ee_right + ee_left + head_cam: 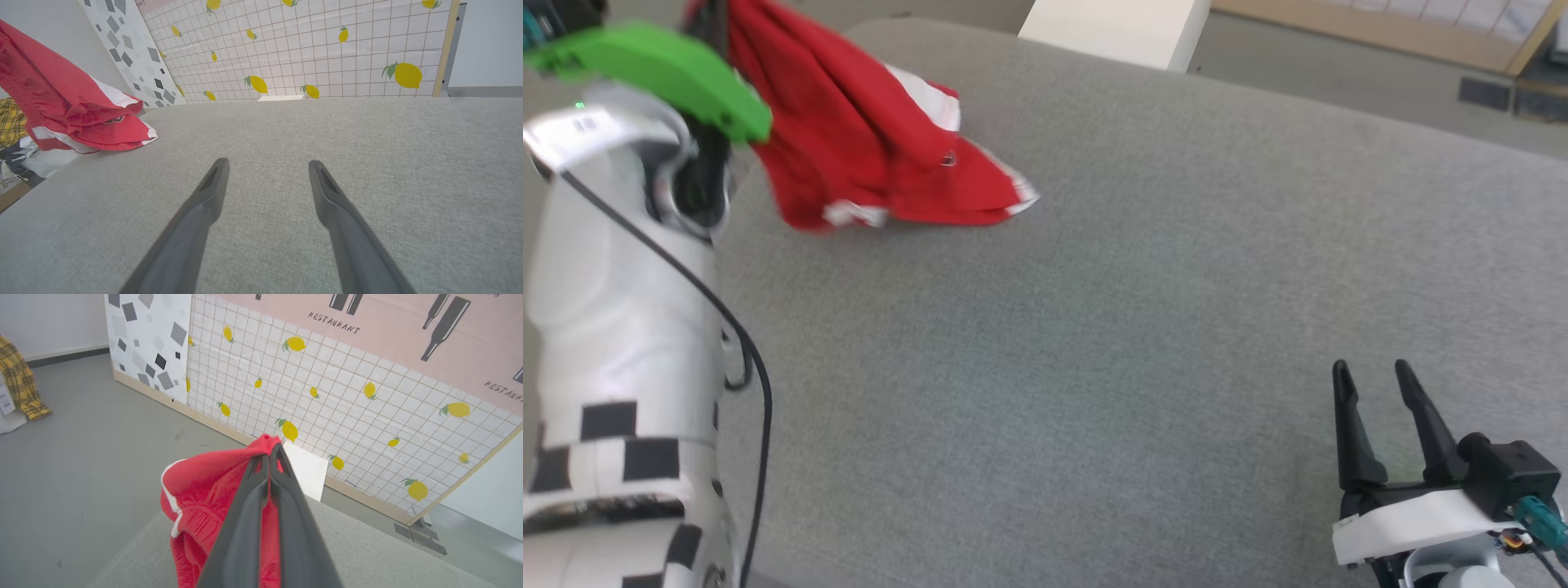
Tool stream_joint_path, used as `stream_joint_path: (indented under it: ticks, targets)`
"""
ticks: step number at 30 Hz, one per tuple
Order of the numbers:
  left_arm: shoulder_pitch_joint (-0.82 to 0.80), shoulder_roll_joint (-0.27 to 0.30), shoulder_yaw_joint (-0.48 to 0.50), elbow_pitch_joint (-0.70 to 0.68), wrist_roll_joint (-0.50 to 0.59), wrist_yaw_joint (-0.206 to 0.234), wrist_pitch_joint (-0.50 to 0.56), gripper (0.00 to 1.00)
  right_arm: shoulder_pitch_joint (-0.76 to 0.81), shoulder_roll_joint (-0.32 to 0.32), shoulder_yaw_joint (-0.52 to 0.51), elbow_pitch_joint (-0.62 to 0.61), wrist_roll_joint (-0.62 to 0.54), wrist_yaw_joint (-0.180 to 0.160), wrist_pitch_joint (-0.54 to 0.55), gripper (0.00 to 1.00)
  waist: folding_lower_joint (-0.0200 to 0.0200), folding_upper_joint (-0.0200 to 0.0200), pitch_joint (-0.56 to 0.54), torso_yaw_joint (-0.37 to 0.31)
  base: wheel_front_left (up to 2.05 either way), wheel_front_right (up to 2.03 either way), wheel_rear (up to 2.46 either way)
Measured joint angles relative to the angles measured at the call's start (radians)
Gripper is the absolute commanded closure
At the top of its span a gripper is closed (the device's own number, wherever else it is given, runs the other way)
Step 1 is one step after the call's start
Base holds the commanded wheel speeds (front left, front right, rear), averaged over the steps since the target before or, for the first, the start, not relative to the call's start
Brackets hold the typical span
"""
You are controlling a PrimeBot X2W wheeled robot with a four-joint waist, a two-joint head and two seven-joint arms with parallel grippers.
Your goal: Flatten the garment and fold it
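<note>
One garment point(874, 155), two hands, nothing folded yet. Head view: the red, white-trimmed garment hangs bunched at the upper left, beside the left forearm point(613, 269) and its green cover point(662, 69). Its lower hem and one white-edged corner reach down to the grey table point(1135, 327); touching or just above, cannot tell. The right hand point(1372, 371) sits low at the right, well apart from the cloth, spread wide and holding nothing. Left wrist view: the left hand point(270, 457) is pressed together, pinching a fold of the red fabric. The gathered waistband point(200, 522) droops below it, near the table's edge. Right wrist view: the right hand is spread above bare grey surface. The garment hangs at the far left, its layers doubled over and a small logo point(116, 119) partly showing. Judgement: early stage. The garment is lifted, not laid out, so flattening is not yet done and all the folding is left. Probable next need: a second grip to open the cloth out.
</note>
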Motion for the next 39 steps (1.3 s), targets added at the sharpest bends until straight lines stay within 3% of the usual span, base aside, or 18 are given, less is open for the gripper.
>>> stream_joint_path:
  ticks: [11, 21, 31, 39]
  targets:
    - [-0.181, 0.004, -0.123, -0.132, -0.023, -0.009, 0.017, 1.00, 0.001, 0.000, 0.010, 0.039, 0.048, 0.000, -0.009, 0.00, 0.0000, 0.0000, -0.083, -0.073, 0.00, 0.00, 0.00]
    - [-0.199, -0.055, -0.274, -0.231, -0.206, -0.009, 0.126, 1.00, 0.015, 0.000, -0.007, 0.039, 0.059, 0.000, -0.010, 0.00, 0.0000, 0.0001, -0.146, -0.177, 0.00, 0.00, 0.00]
    - [-0.059, -0.114, -0.456, -0.298, -0.300, -0.009, 0.214, 1.00, 0.030, 0.000, -0.015, 0.037, 0.060, 0.000, -0.010, 0.00, 0.0000, 0.0001, -0.184, -0.273, 0.00, 0.00, 0.00]
    - [0.122, -0.139, -0.626, -0.214, -0.291, -0.009, 0.227, 1.00, 0.032, 0.000, -0.005, 0.031, 0.064, 0.000, -0.010, 0.00, 0.0000, 0.0001, -0.182, -0.345, 0.00, 0.00, 0.00]
